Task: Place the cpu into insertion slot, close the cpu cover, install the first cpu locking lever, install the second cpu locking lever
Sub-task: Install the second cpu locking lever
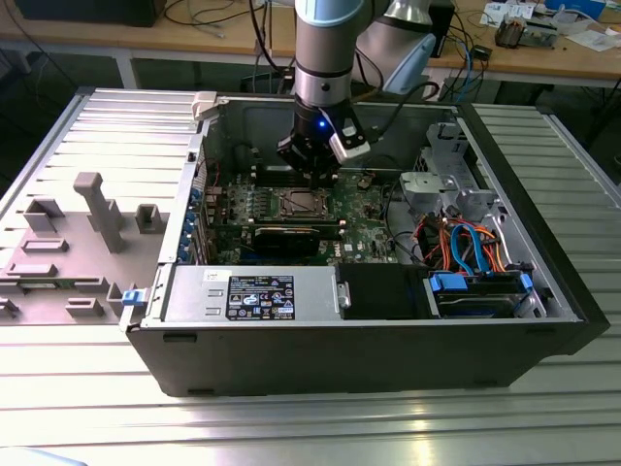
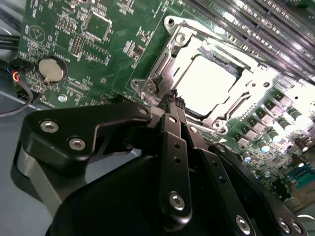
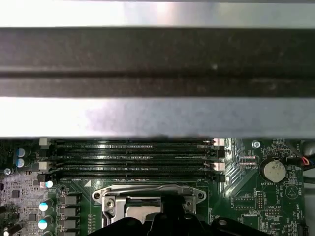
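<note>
The cpu (image 2: 209, 81) shows its bright silver top inside the insertion slot (image 1: 301, 204) on the green board. The cpu cover (image 2: 170, 61), a thin silver frame, lies flat around the chip with the chip showing through its window. My gripper (image 2: 172, 101) is shut, its two black fingers (image 2: 174, 147) pressed together with nothing visible between them. The tips sit at one corner of the socket's metal surround (image 2: 147, 88), just beside the chip. In the exterior view the gripper (image 1: 312, 175) hangs straight down over the socket, inside the open computer case. Its black body (image 3: 167, 221) rises in front of the socket in the first wrist view.
Long black memory slots (image 3: 133, 157) run beside the socket, and a coin battery (image 2: 51, 69) sits on the board. The case wall (image 3: 157, 64) stands close behind. A power supply (image 1: 252, 291), a blue-trimmed drive bay (image 1: 480, 291) and orange and blue cables (image 1: 466, 243) fill the case front.
</note>
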